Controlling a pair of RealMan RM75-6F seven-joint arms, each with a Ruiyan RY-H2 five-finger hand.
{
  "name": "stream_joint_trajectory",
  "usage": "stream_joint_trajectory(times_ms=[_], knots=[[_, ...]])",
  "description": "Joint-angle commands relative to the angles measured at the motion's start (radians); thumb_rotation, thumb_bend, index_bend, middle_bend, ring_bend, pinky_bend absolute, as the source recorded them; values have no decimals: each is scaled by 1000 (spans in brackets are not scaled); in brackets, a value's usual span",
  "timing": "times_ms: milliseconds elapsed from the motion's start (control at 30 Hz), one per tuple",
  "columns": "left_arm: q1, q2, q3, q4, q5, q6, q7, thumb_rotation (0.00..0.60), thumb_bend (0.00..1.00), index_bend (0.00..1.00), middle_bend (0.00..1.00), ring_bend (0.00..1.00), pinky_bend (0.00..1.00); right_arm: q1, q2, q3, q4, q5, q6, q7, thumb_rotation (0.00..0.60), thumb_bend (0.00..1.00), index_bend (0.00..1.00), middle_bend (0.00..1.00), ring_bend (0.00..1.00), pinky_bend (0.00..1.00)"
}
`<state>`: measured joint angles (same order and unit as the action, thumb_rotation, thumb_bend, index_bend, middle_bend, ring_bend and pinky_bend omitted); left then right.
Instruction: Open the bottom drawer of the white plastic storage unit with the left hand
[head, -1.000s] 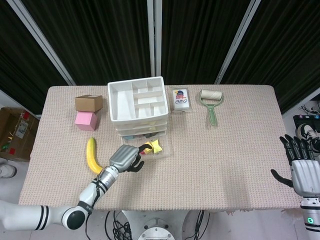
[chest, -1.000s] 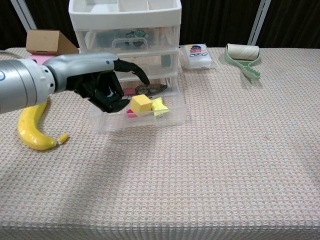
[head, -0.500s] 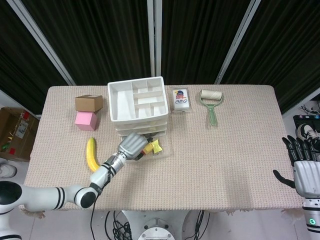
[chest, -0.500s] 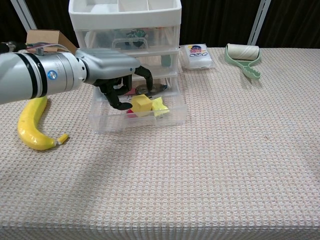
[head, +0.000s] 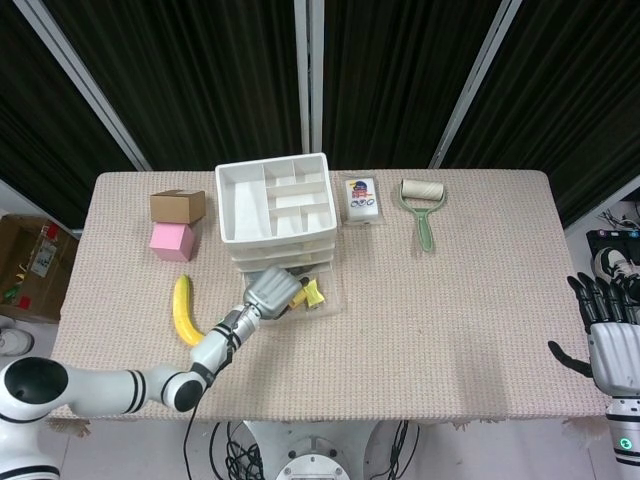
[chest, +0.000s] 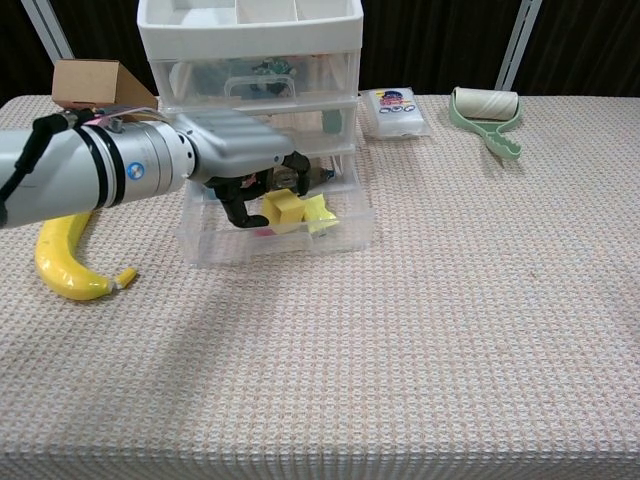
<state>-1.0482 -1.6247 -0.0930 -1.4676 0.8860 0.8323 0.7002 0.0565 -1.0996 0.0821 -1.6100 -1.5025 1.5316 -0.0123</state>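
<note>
From above, the left hand (head: 268, 293) sits over the bottom drawer (head: 318, 300), already pulled out, mid-picture, below the white storage unit (head: 275, 205). From the front, its fingers (chest: 240, 205) curl down into the drawer, holding nothing I can see; pull straight back, not sideways. The right hand (head: 607, 335), lower right, has fingers apart.

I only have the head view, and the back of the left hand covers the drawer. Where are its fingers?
Observer: The chest view shows the left hand with its fingertips curled down into the bottom drawer, which stands pulled out of the unit.
Operator: Is it holding anything in there?
Observer: A yellow block sits between those fingertips; I cannot tell whether they touch it.
Operator: Are the drawers above shut?
Observer: From the front, the middle drawer looks flush with the storage unit, not pulled out.
</note>
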Motion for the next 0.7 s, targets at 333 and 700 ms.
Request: stream_joint_trajectory(times_ms=[333, 700], knots=[[48, -5, -13, -2, 103, 110, -96, 600, 408, 488, 853, 987, 1000, -6, -1, 0, 13, 0, 5, 16, 600, 100, 0, 51, 0, 0], [122, 118, 73, -225, 435, 182, -256, 600, 405, 466, 845, 981, 1000, 0, -10, -2, 19, -11, 1, 17, 600, 98, 0, 52, 0, 0]])
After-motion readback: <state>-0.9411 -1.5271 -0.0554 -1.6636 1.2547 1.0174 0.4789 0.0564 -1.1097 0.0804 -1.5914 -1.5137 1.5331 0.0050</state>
